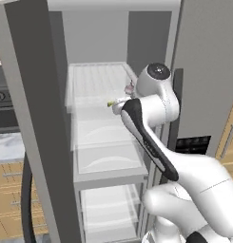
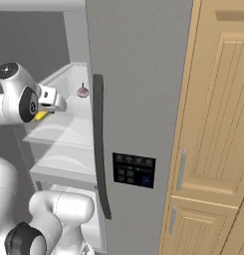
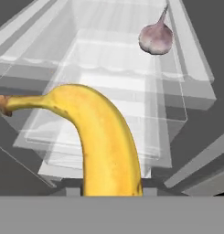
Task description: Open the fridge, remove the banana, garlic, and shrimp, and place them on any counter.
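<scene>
Hand view had the end effector pinching the banana just off the fridge shelf, so the arm needed to back out level, clearing the garlic.

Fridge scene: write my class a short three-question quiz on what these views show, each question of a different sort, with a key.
1. True or false: the garlic is held in the gripper.
2. Multiple choice: which fruit fills the near part of the hand view? A) the banana B) a lemon C) an apple
3. Short answer: what does the garlic rest on?

Key:
1. False. It sits on its own, apart from the gripper.
2. A. The gripper is shut on the banana.
3. A white shelf inside the open fridge.
</scene>
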{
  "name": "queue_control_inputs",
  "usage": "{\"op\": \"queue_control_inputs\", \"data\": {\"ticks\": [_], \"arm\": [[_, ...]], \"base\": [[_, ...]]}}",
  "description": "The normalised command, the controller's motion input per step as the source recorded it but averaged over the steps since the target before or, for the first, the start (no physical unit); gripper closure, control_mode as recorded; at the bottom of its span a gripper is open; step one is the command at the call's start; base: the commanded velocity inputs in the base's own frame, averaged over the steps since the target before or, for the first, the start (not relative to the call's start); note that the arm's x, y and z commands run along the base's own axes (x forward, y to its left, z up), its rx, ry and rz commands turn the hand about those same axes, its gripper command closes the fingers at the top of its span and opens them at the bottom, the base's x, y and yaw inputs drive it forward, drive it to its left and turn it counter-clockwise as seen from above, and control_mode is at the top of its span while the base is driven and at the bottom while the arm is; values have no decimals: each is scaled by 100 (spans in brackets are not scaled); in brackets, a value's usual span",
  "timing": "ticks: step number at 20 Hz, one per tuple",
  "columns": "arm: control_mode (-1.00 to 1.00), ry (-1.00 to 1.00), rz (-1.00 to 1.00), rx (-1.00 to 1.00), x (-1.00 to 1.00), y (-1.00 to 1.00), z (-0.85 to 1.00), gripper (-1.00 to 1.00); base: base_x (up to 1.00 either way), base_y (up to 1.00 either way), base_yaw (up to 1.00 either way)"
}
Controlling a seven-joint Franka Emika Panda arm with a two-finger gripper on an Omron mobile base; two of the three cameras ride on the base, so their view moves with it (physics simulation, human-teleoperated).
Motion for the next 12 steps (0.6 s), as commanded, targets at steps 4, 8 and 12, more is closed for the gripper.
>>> {"op": "queue_control_inputs", "data": {"ticks": [4, 8, 12], "arm": [[100, 0, 0, 0, 0, 0, 0, 100], [100, 0, 0, 0, 0, 0, 0, 100], [100, 0, 0, 0, 0, 0, 0, 100]], "base": [[-100, -3, -14], [-100, -6, -32], [-61, -1, -82]]}}
